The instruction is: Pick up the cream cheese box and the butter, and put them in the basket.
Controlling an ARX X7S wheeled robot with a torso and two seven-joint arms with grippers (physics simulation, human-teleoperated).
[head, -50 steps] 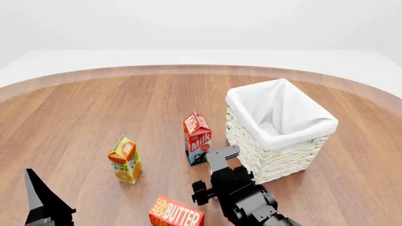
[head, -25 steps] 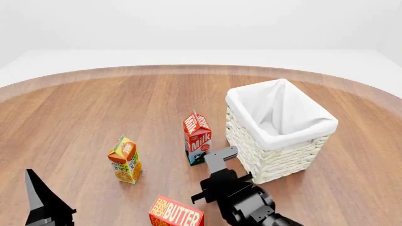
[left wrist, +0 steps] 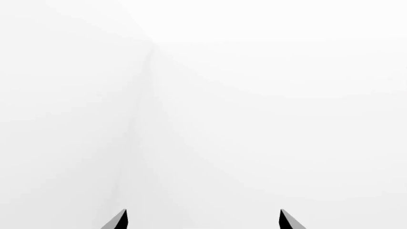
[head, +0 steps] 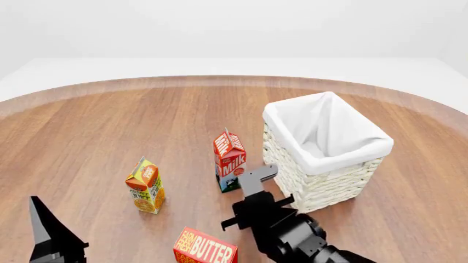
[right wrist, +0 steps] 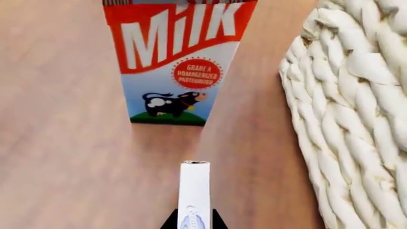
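Over the last second the right gripper (head: 257,178) has crept a little higher and farther forward over the desk (head: 109,126), toward the gap between the milk carton (head: 229,160) and the basket (head: 325,156), while the cartons, the basket and the left arm have stayed put. That suggests the first item is already in hand and is being carried toward the basket, though it has not yet been lifted above the rim. The head view shows the layout: the basket stands at right with its white liner folded over the rim, the milk carton is just to its left, an orange juice carton (head: 146,185) stands farther left, and the butter (head: 205,247) waits at the near edge, untouched, close beside the right arm. What the head view hides, the right wrist view reveals: a thin white box with a small blue mark, the cream cheese box (right wrist: 194,193), stands on edge with the right jaws clamped on it, pointing at the milk carton's front with the woven basket wall close alongside. The left wrist view shows only blank white background and two dark tips of the left gripper (left wrist: 202,220) set well apart, so those jaws are apart and hold nothing; in the head view that arm sits low at the near left corner.
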